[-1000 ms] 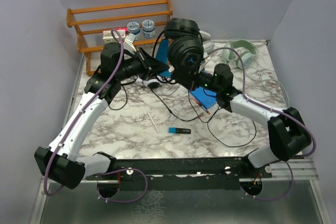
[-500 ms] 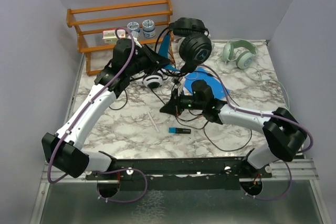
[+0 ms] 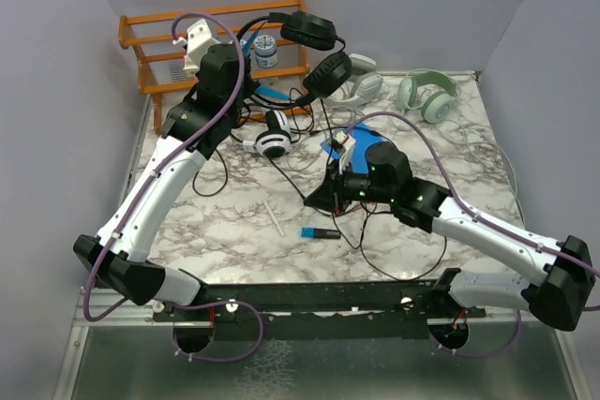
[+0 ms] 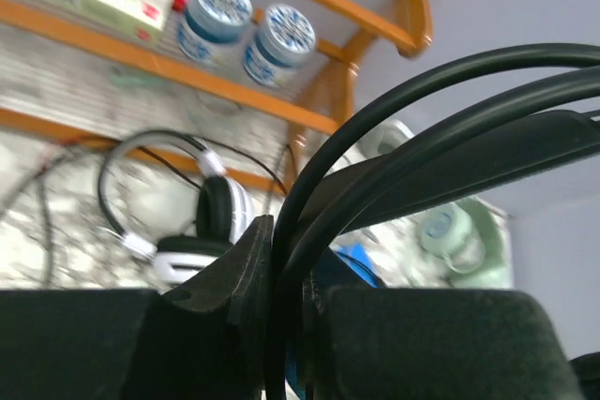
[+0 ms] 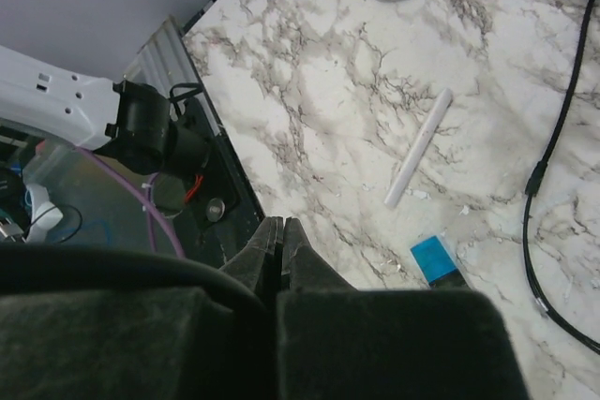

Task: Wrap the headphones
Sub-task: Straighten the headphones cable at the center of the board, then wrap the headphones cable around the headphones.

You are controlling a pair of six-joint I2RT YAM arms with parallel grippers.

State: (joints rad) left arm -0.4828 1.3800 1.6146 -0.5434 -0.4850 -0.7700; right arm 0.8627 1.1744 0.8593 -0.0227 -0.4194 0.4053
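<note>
My left gripper [image 3: 258, 91] [image 4: 281, 231] is raised at the back left, shut on the headband [image 4: 422, 128] of the all-black headphones [image 3: 314, 35], whose cups hang in the air. Their thin black cable [image 3: 330, 138] drops to my right gripper [image 3: 314, 201] [image 5: 279, 224], which is held well above the middle of the table, shut, with the cable [image 5: 141, 269] running into its jaws. The white-and-black headphones [image 3: 274, 138] [image 4: 202, 222] lie below the left gripper. A pale grey-white pair [image 3: 361, 86] lies at the back.
An orange wooden rack [image 3: 216, 21] with jars [image 3: 265, 44] stands at the back left. A pale green pair [image 3: 427, 96] lies back right, with loose cables around it. A blue card [image 3: 366, 149], a white pen [image 3: 274, 219] [image 5: 417, 149] and a blue-and-black stick [image 3: 321, 232] lie mid-table.
My left gripper has lifted the black headphones up and to the left. My right gripper has swung away from them, toward the table's front middle, drawing the cable out.
</note>
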